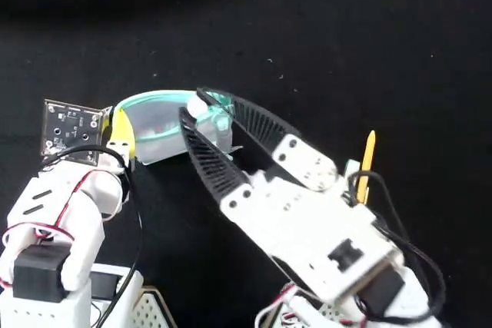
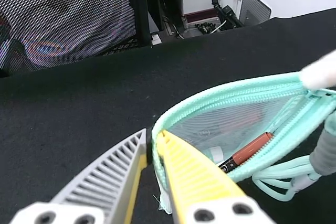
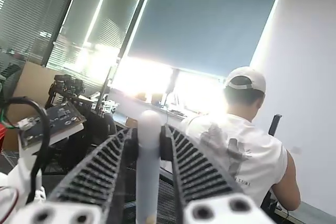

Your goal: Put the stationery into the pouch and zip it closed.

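Lying on the black table (image 1: 323, 44) with zip undone and mouth gaping, the mint mesh pouch (image 1: 154, 127) already holds an orange pen (image 2: 251, 150). One end seam is pinched tight in the left gripper (image 2: 154, 142), presumably to anchor the pouch and keep the mouth spread. At the opposite end the right gripper (image 3: 148, 129) clamps a white pen (image 3: 148, 177) lengthwise, apparently lined up to slide in. A yellow pencil (image 1: 370, 155) lies beside the right arm, well apart from the pouch, likely next.
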Tool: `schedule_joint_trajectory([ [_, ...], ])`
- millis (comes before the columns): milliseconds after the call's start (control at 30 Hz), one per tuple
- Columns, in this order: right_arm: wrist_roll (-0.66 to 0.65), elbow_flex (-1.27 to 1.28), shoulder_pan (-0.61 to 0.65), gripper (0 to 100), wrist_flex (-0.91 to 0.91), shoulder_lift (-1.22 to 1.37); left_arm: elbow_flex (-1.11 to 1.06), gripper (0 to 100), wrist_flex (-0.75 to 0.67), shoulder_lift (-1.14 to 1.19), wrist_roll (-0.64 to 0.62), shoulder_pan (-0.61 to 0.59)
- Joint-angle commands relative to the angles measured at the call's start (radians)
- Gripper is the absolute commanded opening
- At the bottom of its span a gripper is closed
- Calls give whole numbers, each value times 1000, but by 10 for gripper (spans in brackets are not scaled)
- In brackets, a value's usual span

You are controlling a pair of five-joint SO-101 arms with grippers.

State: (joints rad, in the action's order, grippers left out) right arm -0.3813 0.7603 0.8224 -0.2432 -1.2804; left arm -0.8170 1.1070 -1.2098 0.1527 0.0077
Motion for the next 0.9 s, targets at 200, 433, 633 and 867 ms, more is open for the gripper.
schedule_joint_trajectory([
  [200, 17, 5, 9, 13, 61, 186, -156, 30, 11, 29, 5, -12],
  [433, 15, 140, 8, 13, 63, 209, -156, 30, 11, 29, 5, -12],
  [633, 9, 255, -144, 14, 63, 209, -156, 30, 11, 29, 5, -12],
  [867, 9, 249, -207, 16, -170, 217, -156, 30, 11, 29, 5, -12],
])
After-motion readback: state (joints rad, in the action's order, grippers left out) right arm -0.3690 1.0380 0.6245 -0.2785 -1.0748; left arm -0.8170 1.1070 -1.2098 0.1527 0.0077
